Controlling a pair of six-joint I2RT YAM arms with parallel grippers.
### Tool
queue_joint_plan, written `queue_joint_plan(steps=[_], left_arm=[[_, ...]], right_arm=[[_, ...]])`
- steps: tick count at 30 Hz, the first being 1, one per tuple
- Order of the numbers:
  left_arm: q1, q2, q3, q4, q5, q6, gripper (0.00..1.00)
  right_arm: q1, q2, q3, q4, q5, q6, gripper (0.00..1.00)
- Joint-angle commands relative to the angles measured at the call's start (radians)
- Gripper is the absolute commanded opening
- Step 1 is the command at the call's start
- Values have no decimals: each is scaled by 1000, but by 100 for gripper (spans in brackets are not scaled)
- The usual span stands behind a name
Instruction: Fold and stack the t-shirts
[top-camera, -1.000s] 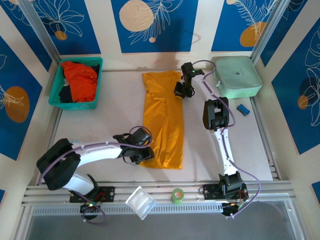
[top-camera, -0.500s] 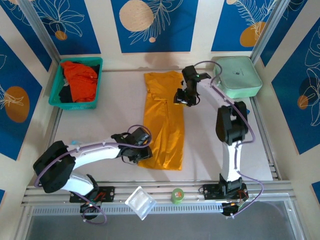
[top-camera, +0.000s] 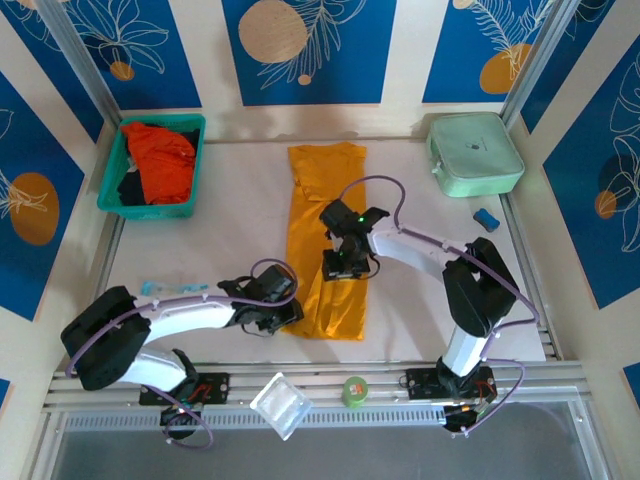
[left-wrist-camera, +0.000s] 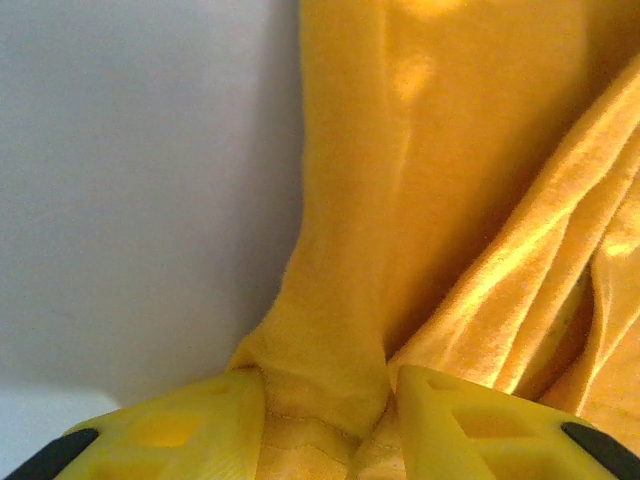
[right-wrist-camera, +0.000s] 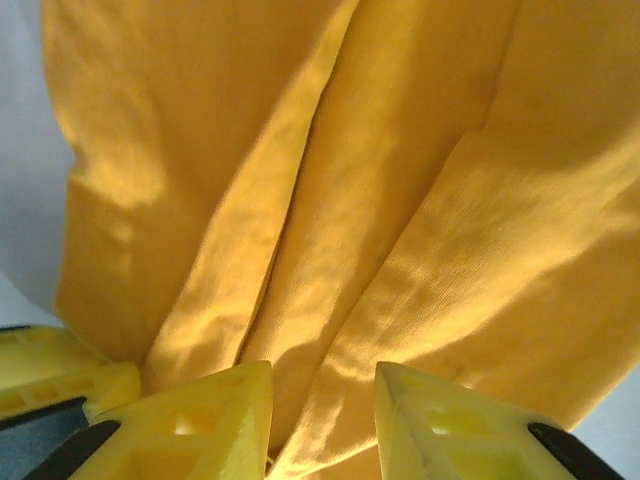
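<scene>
At the near left corner of the mustard-yellow t-shirt (top-camera: 325, 200), the left gripper (top-camera: 283, 315) is part open around cloth. The right gripper (top-camera: 340, 265) straddles a fold at mid-length (whether it grips cannot be told). The shirt's long axis runs away from both arms across the table (top-camera: 220, 230).

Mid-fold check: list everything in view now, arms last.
yellow t-shirt: 1, mustard yellow, folded into a long strip at table centre
red-orange t-shirt: 1, red-orange, bunched in the basket
dark cloth: 1, near black, in the basket too
basket: 1, teal, far left corner
box: 1, mint green, far right corner
small block: 1, blue, on the table near the box
clear tub: 1, see-through, on the near rail
roll: 1, green, near rail, right of the tub
left claw: 1, yellow fingers, part open around the yellow t-shirt's near left corner
right claw: 1, yellow fingers, over the shirt's middle; grip unclear
</scene>
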Motion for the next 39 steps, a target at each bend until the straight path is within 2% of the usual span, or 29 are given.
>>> queue_joint_plan(steps=[1,7,12,16,24,39], left_arm=[[-28,-59,2,-100,-16,-14,41],[-32,-280,28,-421,-146,-4,44],[-29,-454,24,-540,-226,-19,47],[-21,-515,62,-634,-290,4,50],[-10,-497,83,-633,-282,61,51],[8,-507,72,-624,-286,83,51]], right_arm=[[93,-56,-25,-10,39,80,32],[235,-35,-19,-24,60,145,30],[330,39,52,-36,59,190,30],[394,143,149,-92,91,219,32],[427,288,281,-196,178,249,32],[436,367,316,-210,153,258,28]])
